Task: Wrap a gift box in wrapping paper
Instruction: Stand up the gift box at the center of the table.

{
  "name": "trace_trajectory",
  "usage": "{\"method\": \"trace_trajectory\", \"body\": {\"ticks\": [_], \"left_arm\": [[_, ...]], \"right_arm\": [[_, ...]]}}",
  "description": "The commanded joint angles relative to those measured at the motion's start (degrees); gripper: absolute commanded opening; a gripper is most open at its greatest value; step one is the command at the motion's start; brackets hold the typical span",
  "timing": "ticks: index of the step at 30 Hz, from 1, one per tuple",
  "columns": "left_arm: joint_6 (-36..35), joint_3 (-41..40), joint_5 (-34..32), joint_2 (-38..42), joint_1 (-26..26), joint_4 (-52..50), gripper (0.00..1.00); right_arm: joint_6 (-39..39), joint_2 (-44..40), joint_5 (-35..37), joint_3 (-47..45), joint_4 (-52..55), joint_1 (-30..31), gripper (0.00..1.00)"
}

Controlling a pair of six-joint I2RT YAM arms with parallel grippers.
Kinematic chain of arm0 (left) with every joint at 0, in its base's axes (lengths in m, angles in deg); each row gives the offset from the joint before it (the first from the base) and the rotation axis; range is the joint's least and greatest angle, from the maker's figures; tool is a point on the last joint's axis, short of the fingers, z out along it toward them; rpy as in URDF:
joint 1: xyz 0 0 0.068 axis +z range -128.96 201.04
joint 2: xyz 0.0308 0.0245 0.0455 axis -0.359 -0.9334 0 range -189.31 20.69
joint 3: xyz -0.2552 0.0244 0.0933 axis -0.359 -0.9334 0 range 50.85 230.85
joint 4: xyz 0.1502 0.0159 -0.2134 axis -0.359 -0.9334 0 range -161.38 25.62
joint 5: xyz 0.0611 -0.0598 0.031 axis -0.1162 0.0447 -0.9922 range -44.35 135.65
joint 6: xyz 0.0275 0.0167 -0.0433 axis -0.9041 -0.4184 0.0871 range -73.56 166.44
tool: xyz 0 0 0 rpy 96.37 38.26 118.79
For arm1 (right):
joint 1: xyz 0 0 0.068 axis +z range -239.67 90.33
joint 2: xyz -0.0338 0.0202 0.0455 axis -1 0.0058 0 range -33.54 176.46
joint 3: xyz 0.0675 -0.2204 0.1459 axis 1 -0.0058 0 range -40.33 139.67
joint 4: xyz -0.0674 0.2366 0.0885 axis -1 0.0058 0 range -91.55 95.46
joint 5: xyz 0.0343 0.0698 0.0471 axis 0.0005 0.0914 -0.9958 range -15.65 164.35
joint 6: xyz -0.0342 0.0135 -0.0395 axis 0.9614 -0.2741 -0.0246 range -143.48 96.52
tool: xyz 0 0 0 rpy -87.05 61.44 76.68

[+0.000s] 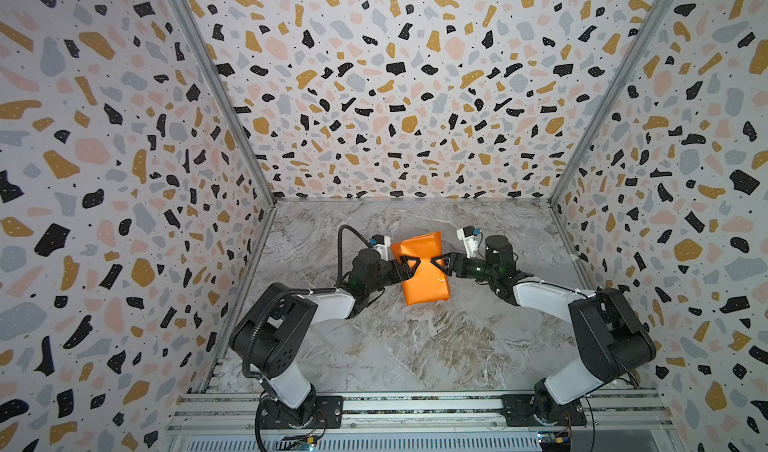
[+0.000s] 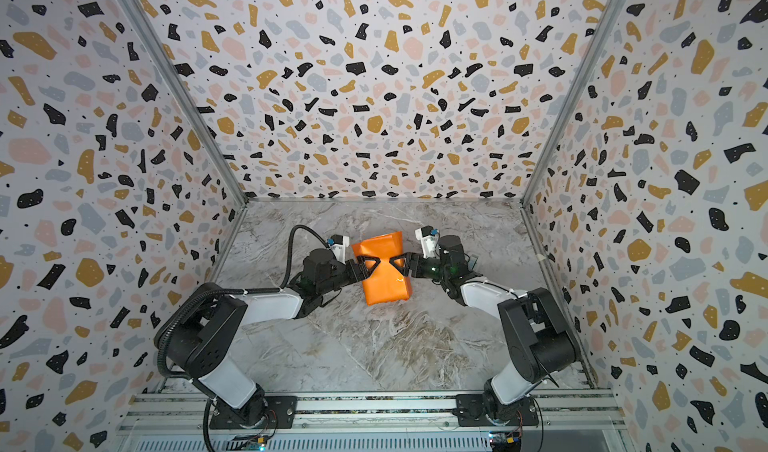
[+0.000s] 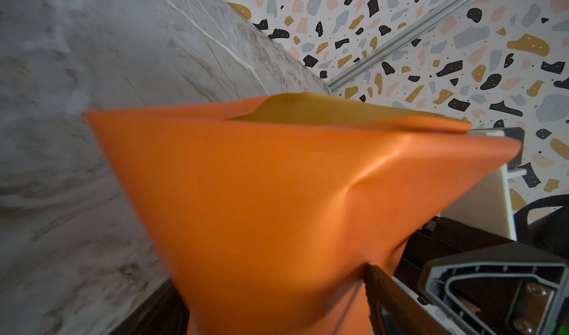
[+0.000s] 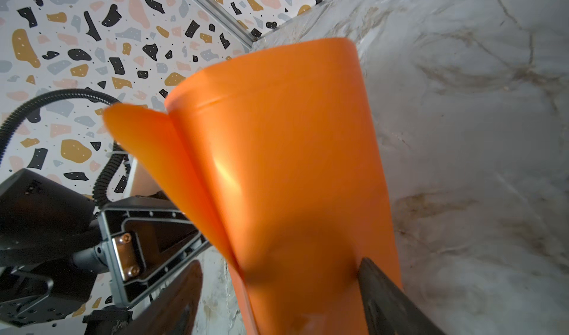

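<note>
The wrapping paper [image 1: 424, 290] [image 2: 384, 292] lies mid-table as an orange bundle folded into a loose tube. Its far end is open and shows the mustard inner face [image 3: 308, 108]. The gift box is hidden. My left gripper [image 1: 411, 265] [image 3: 271, 282] reaches in from the left. The bundle fills its wide jaws, and one finger [image 3: 381, 290] dents the paper. From the right comes my right gripper [image 1: 439, 265] [image 4: 278, 272], also straddling the bundle. One of its fingers [image 4: 385, 296] touches the paper, while the other [image 4: 181, 299] stands off with a gap. A loose flap [image 4: 147, 145] curls up.
The marble table [image 1: 415, 346] is boxed in by terrazzo-patterned walls [image 1: 124, 180] on three sides. A metal rail [image 1: 415, 406] carrying both arm bases runs along the front edge. A black cable loop [image 1: 345, 238] rises behind the left wrist.
</note>
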Motion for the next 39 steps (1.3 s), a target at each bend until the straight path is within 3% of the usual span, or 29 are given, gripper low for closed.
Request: {"method": "trace_trajectory", "body": {"ticks": [1, 12, 18, 33, 39], "left_arm": [[0.62, -0.48, 3.45, 2.29, -1.43, 8.04, 0.88], [-2.50, -2.82, 1.90, 5.76, -3.36, 4.41, 0.83], [-5.37, -5.70, -3.25, 9.13, -5.18, 1.91, 0.78], [-7.87, -20.50, -17.31, 24.07, -13.38, 4.55, 0.81], [-8.11, -23.58, -18.74, 26.71, -14.30, 5.72, 0.79]], "right_arm": [[-0.82, -2.67, -2.12, -0.91, -5.17, 1.44, 0.79], [-2.41, -5.86, 0.15, -3.99, -7.46, 3.13, 0.78], [-3.00, -9.19, 6.24, -8.18, -8.48, 5.55, 0.74], [0.90, -21.14, 16.58, -26.17, -22.40, 11.74, 0.71], [2.47, -26.79, 19.21, -31.04, -24.41, 12.79, 0.70]]}}
